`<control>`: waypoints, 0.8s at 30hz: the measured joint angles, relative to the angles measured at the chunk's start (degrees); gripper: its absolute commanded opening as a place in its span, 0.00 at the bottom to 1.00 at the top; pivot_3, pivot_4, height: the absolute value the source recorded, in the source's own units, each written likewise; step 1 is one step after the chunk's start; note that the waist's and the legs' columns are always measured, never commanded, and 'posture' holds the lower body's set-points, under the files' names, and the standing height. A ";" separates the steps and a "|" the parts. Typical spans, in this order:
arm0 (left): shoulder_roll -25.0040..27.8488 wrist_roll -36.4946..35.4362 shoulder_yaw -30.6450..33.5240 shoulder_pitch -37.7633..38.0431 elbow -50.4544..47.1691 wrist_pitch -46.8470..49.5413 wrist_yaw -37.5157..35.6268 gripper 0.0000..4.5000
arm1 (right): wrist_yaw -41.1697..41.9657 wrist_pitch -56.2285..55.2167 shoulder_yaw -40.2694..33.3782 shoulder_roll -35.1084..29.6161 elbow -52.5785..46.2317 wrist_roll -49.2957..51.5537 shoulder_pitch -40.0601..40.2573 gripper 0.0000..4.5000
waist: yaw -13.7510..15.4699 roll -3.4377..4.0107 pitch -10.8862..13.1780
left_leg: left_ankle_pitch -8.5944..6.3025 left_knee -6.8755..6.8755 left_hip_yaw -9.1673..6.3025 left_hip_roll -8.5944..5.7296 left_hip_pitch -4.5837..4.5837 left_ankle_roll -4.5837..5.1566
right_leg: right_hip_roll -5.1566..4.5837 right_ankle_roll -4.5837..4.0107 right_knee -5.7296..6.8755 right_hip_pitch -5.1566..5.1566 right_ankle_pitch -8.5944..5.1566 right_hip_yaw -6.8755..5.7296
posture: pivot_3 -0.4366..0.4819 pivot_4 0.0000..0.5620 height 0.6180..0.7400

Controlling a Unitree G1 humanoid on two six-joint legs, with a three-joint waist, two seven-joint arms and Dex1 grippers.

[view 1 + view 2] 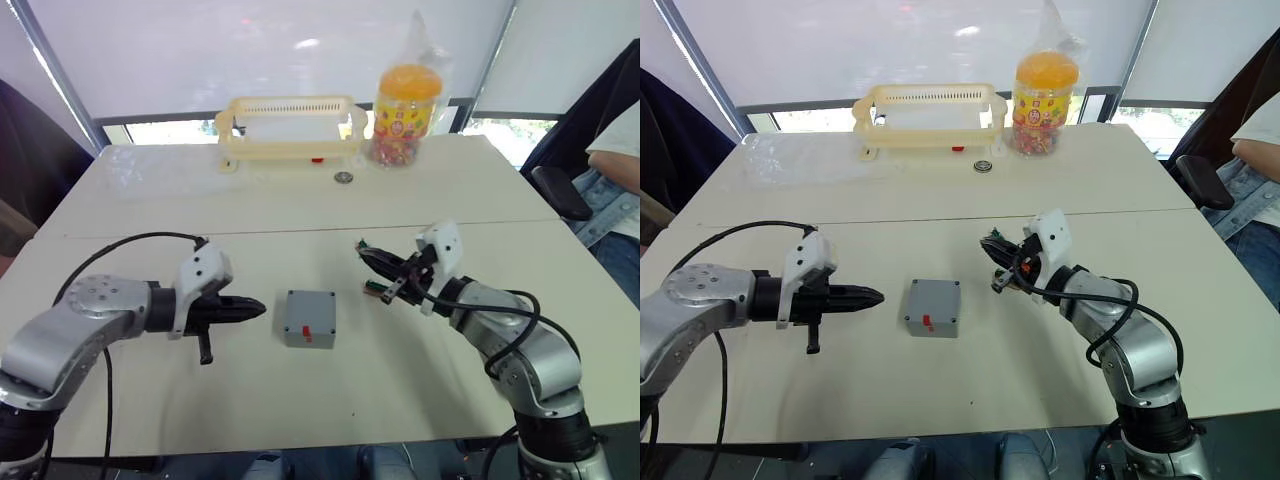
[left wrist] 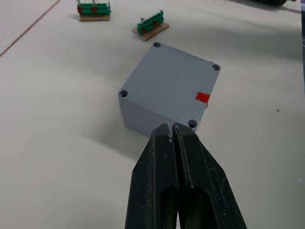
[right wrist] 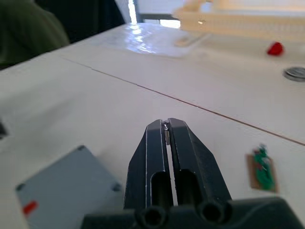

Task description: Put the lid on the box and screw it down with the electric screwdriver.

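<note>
Here the left gripper [image 2: 172, 128] has its two black fingers pressed together with nothing between them, its tip hovering just short of the box [image 2: 167, 94] and pointing at the corner nearest it. The right gripper [image 3: 166, 126] is closed on a small metal screw at its fingertips and held above the table [image 1: 420, 385] on the far side of the box from the left one, apart from it. The box sits near the middle of the front table, roughly midway between its left and right edges and closer to the front edge than to the seam with the second table behind. It is a small grey square block, closed on top, with a round screw hole in each corner and a small red mark [image 2: 202, 97] by one edge. Two small green circuit pieces [image 2: 151, 27] lie on the table beyond the box. Near the back edge of the far table stand a cream plastic basket [image 1: 290, 128] and a yellow-lidded jar [image 1: 405, 102] in clear wrap; its label carries print too small to read.
</note>
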 measured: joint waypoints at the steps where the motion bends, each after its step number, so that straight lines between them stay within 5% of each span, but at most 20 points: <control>1: -0.03 -0.14 0.16 0.00 0.45 -0.02 -0.02 0.01 | 0.26 -0.02 0.99 0.06 0.16 -0.03 -0.08 0.01 | 0.03 0.00 0.00 | 0.00 0.00 -0.01 0.00 0.00 0.00 | 0.00 0.00 0.00 0.00 0.00 0.00 | 0.48 0.27 1.00; 24: -0.83 -1.41 1.93 3.10 -0.02 0.09 3.08 0.01 | 4.28 -3.89 8.23 -1.20 5.34 -5.06 1.95 0.01 | 0.05 0.00 0.00 | 0.00 0.00 0.00 0.00 0.00 -0.01 | 0.00 -0.01 0.00 -0.01 0.01 0.00 | 0.48 0.27 1.00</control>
